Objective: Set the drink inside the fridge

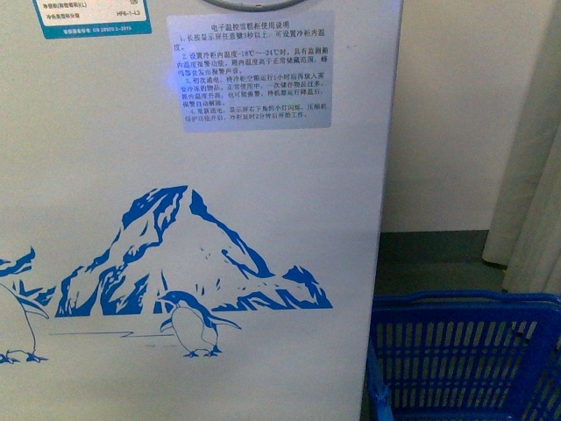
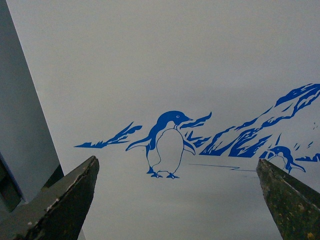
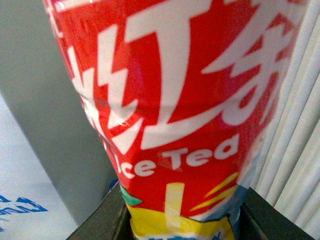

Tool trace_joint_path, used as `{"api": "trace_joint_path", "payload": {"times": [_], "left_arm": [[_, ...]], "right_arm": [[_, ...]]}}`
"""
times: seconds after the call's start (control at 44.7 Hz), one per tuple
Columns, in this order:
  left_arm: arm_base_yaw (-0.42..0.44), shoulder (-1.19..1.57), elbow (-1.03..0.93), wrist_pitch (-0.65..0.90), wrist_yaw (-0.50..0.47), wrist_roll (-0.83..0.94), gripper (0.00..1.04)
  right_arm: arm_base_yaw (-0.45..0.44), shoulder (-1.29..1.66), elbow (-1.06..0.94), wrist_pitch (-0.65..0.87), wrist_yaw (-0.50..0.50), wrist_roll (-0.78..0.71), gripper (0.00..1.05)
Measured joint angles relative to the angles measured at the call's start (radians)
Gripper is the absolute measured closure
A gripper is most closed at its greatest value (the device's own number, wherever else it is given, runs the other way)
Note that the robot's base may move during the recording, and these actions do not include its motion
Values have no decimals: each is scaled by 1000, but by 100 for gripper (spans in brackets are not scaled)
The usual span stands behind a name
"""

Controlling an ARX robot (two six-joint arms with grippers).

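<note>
a plain cream wall meets a dull grey-green floor; pale pleated curtains hang at the right, a blue plastic basket in front of them

fridge fills left and centre | basket just right of it (lower corner) | curtain behind basket, far right | drink held in right tool | left tool before fridge front, apart

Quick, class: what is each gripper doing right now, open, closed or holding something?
Left gripper: open, holding nothing, facing the fridge front.
Right gripper: closed on the drink.
</note>
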Motion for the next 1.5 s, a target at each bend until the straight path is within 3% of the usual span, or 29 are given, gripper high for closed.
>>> {"api": "trace_joint_path", "payload": {"times": [1.498], "left_arm": [[0, 0, 0, 0, 0, 0, 8]], "right_arm": [[0, 0, -10, 3, 1, -3, 67]]}}
